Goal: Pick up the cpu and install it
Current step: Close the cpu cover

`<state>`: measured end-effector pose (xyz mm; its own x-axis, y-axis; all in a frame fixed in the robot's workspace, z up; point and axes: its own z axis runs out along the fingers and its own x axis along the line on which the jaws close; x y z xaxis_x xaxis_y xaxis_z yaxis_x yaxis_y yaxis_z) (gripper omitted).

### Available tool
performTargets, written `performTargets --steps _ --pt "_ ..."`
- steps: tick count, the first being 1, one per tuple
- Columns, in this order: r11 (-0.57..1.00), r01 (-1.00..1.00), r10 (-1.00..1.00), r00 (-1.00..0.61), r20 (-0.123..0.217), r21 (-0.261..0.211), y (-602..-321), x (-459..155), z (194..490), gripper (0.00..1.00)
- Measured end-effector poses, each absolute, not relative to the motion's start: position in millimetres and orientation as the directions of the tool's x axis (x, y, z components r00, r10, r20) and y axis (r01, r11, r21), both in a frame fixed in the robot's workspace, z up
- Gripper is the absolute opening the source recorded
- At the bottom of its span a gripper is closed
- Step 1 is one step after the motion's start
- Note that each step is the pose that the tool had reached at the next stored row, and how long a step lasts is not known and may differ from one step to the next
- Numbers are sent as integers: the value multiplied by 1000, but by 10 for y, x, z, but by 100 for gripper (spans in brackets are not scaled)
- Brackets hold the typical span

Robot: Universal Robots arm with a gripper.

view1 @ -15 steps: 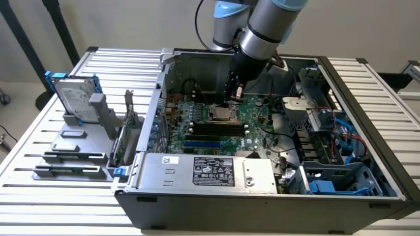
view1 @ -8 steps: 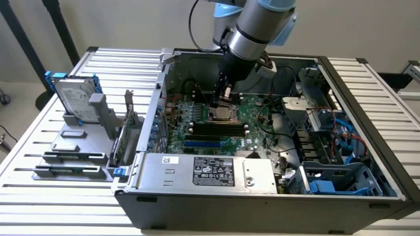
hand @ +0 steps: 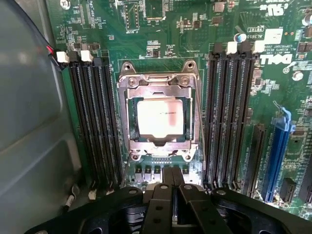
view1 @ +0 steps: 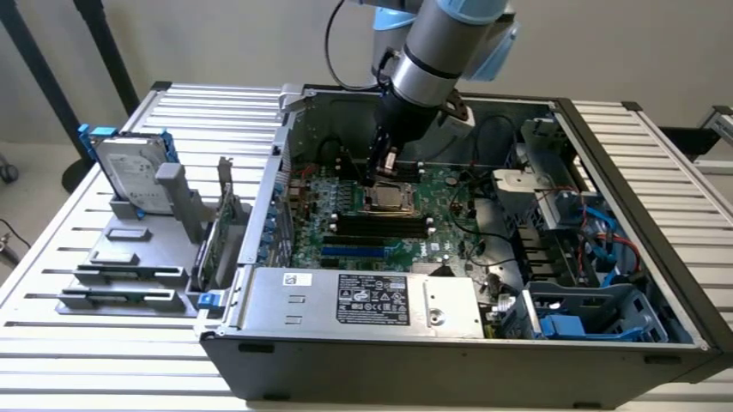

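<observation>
from my station i see the end effector (hand: 171, 171) with its fingers pressed together and nothing between them, hanging just above the motherboard (hand: 161, 29) inside the open computer case (view1: 458, 365). the cpu (hand: 160, 118) lies flat in its socket, ringed by the metal socket frame (hand: 158, 80), its dull silver top facing up with a faint reddish mark on it. the closed fingertips sit near one edge of the socket frame, apart from the cpu itself. rows of black memory slots (hand: 92, 122) run along both sides of the socket, and a blue slot (hand: 277, 146) stands further out. in the exterior view the arm stands over the socket inside the case. a hard drive (view1: 129, 167) with blue rails stands upright in a grey holder (view1: 126, 257) on the table (view1: 69, 360), at the exterior view's left, well apart from the case
</observation>
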<state>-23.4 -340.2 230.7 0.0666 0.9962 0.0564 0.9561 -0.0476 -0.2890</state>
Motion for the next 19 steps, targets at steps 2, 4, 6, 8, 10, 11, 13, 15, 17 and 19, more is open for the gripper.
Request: performTargets --steps 2,4,6,8,10,11,13,15,17,19 --pt "-48 956 996 68 59 -289 -3391 -233 2282 11" --pt "-49 956 996 69 61 -289 -3384 -233 2247 11" --pt "-50 956 996 71 63 -289 -3379 -233 2209 11" --pt "-50 956 995 72 65 -289 -3373 -233 2175 11" --pt "-50 956 995 73 67 -290 -3369 -233 2143 11" --pt "-50 956 995 73 68 -290 -3368 -233 2127 11" --pt "-51 956 995 74 71 -290 -3368 -234 2097 11" --pt "-50 956 994 75 74 -290 -3368 -234 2069 11" --pt "-50 956 994 75 77 -290 -3368 -234 2042 11" --pt "-49 956 994 76 81 -290 -3368 -234 2020 11"
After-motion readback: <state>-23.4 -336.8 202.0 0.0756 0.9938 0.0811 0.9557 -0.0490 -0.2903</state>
